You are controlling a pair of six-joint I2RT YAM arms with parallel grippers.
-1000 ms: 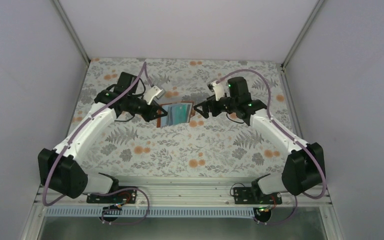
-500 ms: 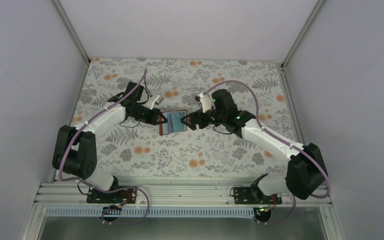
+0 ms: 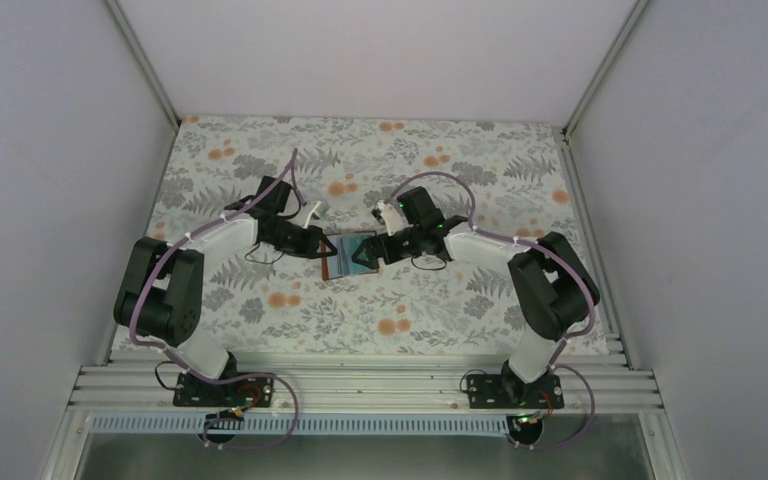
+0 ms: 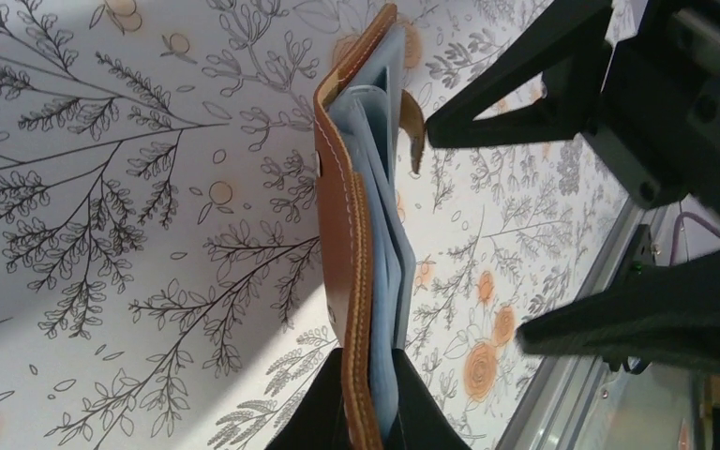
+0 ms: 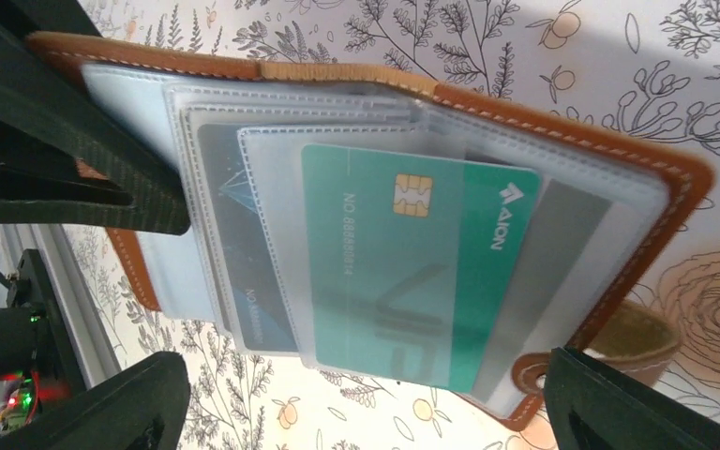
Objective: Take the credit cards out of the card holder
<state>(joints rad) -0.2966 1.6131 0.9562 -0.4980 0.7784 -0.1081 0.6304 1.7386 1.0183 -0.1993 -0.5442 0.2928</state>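
While the left gripper point(image 4: 370, 403) clamps the card holder point(image 4: 347, 234), the right gripper point(image 5: 366, 408), jaws released wide, should pinch only the teal-green card point(image 5: 412, 262) by its exposed edge, pulling straight.

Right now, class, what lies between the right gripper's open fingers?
The edge of the teal-green rectangular card, sleeved in the brown leather card holder, as the right wrist view shows.

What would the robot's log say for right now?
left gripper: shut on card holder | right gripper: open, facing teal-green card | teal-green card: in pocket
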